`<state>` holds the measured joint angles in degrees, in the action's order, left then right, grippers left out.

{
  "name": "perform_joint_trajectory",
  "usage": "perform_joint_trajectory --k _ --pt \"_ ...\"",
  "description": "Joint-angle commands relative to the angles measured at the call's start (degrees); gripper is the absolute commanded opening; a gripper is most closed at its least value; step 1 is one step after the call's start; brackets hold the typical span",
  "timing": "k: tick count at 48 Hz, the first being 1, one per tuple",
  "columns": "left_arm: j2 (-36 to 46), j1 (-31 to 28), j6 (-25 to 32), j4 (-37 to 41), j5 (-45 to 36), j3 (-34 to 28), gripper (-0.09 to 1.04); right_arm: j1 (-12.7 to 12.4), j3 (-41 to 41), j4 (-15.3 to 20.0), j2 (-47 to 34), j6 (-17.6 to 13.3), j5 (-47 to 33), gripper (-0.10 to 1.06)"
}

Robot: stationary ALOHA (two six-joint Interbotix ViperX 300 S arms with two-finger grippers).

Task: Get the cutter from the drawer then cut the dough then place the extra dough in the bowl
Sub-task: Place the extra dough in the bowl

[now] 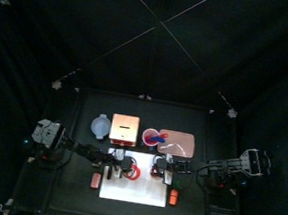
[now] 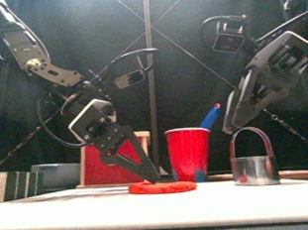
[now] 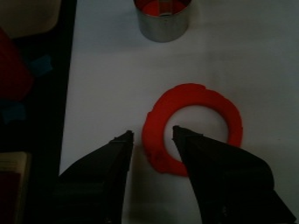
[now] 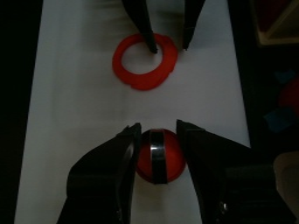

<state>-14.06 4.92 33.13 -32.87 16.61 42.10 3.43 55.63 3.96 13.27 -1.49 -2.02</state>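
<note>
Left gripper [image 3: 152, 136], jaws parted, straddles the rim of the red dough ring [image 2: 162, 188]; right gripper [image 4: 158, 129], released, hovers over the metal cutter [image 2: 255, 168] at the ring's 3 o'clock

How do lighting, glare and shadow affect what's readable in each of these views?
Top view: the white board glares, so little on it reads. Front view: even light; the dough ring and metal cutter stand clear. Left wrist view: the left gripper is a dark silhouette over the bright board. Right wrist view: likewise the right gripper.
</note>
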Motion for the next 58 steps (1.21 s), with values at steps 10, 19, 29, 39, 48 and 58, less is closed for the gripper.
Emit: perform_joint_trajectory --k 10,19,29,39,48,58 --pt "0.44 -0.26 -0.09 0.00 -3.96 -1.67 0.67 0.18 -1.23 0.18 0.62 0.00 -0.18 0.76" --pt "0.53 -0.09 -0.09 0.00 -4.04 -1.58 0.64 0.09 -1.41 0.18 0.62 0.00 -0.26 0.76" --pt "3.25 0.09 0.26 1.05 2.64 -1.05 0.58 0.00 -1.41 0.18 0.62 0.00 -0.18 0.76" --pt "7.12 -0.18 0.35 2.81 4.22 -0.44 0.57 -0.26 -1.67 0.09 0.62 0.09 -0.18 0.76" --pt "16.70 -1.32 0.53 5.80 4.83 -0.18 0.57 -0.97 -1.67 -0.53 0.62 0.18 -0.26 0.76" --pt "29.71 -7.12 2.55 11.25 7.56 1.76 0.57 -1.93 -1.76 -1.49 0.62 0.26 -0.62 0.76"
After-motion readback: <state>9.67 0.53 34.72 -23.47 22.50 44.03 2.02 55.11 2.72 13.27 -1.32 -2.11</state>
